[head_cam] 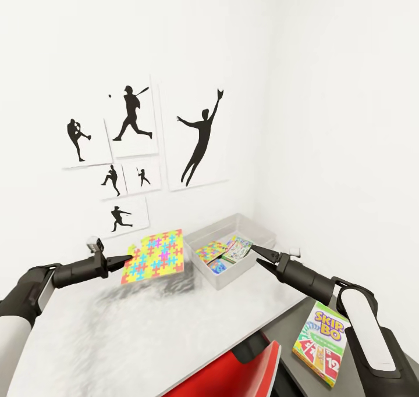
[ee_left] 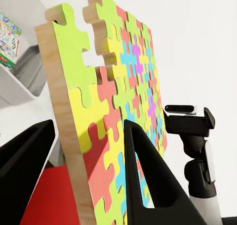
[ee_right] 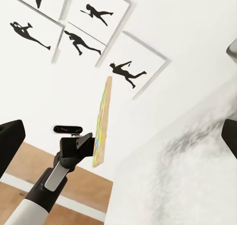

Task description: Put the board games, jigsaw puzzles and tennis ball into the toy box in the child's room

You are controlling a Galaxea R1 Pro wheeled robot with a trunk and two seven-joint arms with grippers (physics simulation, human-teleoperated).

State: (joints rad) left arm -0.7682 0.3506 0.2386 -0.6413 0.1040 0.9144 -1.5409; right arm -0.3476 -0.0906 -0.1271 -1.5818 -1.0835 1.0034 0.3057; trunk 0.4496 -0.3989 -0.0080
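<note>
White-walled child's room | our left gripper (head_cam: 123, 260) is pinching the jigsaw puzzle (head_cam: 156, 255) clear of the table (head_cam: 145, 327), heading for the toy box (head_cam: 233, 247) at its far corner | our right gripper (head_cam: 261, 255) is hovering unclenched, empty, beside the box

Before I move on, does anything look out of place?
The Skip-Bo box lies on the lower dark side unit, outside the toy box. The jigsaw puzzle hangs tilted above the table in the left pincer.

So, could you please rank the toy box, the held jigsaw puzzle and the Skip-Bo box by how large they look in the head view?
1. Toy box
2. Skip-Bo box, which lies nearest the camera
3. Jigsaw puzzle, smallest
</note>
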